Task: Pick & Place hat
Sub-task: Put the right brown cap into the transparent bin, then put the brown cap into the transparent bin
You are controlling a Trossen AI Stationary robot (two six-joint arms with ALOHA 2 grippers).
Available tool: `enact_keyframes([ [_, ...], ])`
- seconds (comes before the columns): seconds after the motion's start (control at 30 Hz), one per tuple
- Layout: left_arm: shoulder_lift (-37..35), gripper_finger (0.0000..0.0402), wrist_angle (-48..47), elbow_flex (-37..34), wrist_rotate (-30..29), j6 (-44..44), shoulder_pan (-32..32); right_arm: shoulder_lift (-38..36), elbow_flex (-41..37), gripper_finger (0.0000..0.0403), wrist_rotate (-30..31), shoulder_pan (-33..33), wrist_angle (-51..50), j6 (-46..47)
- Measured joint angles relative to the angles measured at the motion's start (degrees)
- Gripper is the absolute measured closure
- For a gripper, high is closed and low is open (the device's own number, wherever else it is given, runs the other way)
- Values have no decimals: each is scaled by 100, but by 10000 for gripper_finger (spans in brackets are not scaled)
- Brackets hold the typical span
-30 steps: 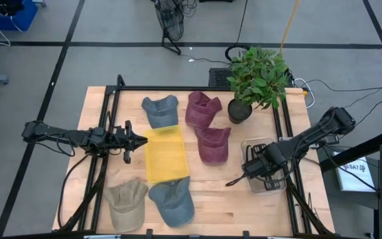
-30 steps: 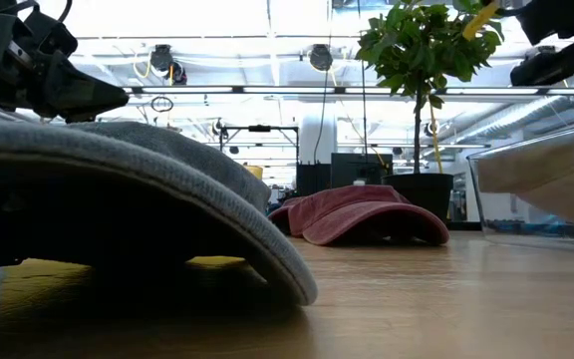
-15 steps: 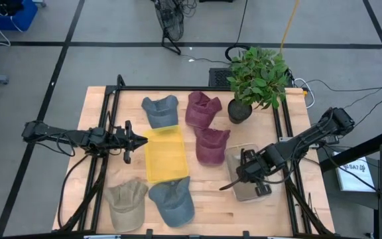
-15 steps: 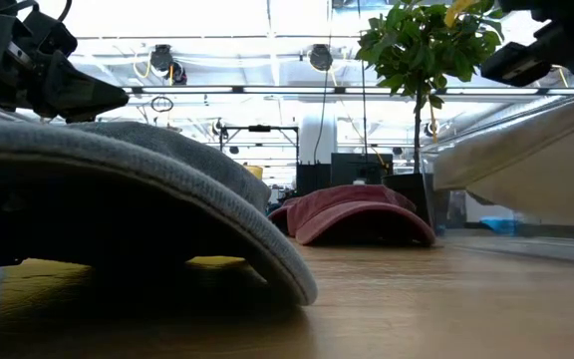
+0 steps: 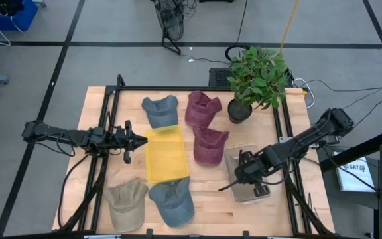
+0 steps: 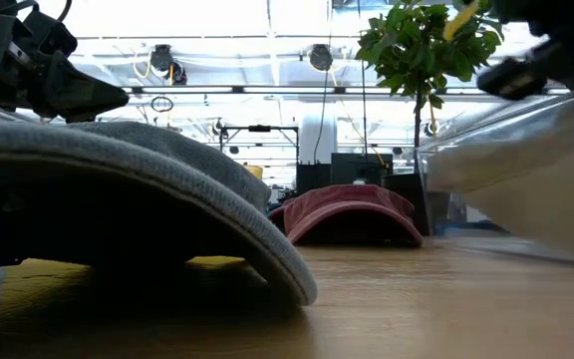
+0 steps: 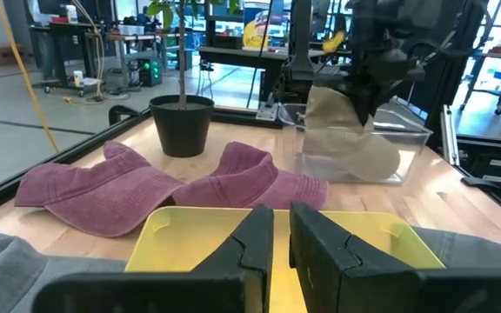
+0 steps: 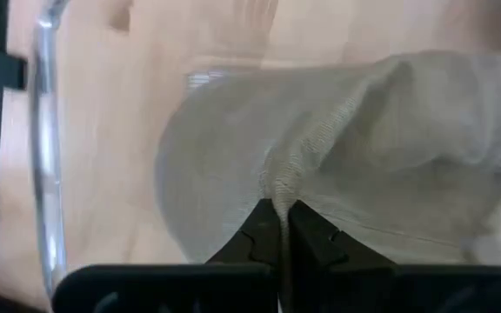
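Note:
A beige hat (image 8: 337, 148) sits in a clear plastic bin (image 5: 233, 159) right of the table's middle, with my right gripper (image 5: 242, 176) shut on it from above. The left wrist view shows that gripper (image 7: 365, 94) over the bin (image 7: 411, 139). My left gripper (image 7: 281, 228) hovers level over a yellow tray (image 5: 166, 154) at centre left, its fingers nearly together and holding nothing. Lying on the wood are two maroon hats (image 5: 202, 108) (image 5: 211, 145), two blue hats (image 5: 160, 109) (image 5: 172, 201) and another beige hat (image 5: 126, 202). My right gripper pinches a raised fold of the beige hat's cloth (image 8: 278, 189) between its two fingers. The fingers point steeply down into the bin. The cloth puckers up toward them, and the hat hangs below with its lower part (image 7: 364, 161) inside the bin.
A potted plant (image 5: 257, 79) stands at the far right, just beyond the bin. A black frame (image 5: 280, 126) runs along the table's edges. The near maroon hat lies right beside the bin's left wall. Bare wood (image 5: 211, 206) lies near the front edge.
My right gripper has gone toward the table's left and a little down, tipping more steeply downward, still shut on the beige hat. The clear bin has slid left with it, up against the near maroon hat.

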Motion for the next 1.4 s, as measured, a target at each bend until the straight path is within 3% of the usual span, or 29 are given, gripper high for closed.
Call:
enact_keyframes([
  [0.3, 2, 355, 5, 0, -30, 17, 2, -17, -147, 370, -273, -39, 125, 163],
  [0.67, 2, 355, 2, 0, -31, -33, 2, -458, -73, 260, -247, -253, 86, 390],
  [0.87, 1, 355, 5, 0, -35, -21, 2, -1036, -36, 226, -266, -384, 75, 441],
  [1.17, 1, 355, 4, 0, -36, -7, 2, -2211, -36, 240, -349, -385, 504, 372],
  [1.4, 2, 355, 4, 0, -38, -8, 2, -2992, -185, 302, 609, -414, 2382, -985],
])
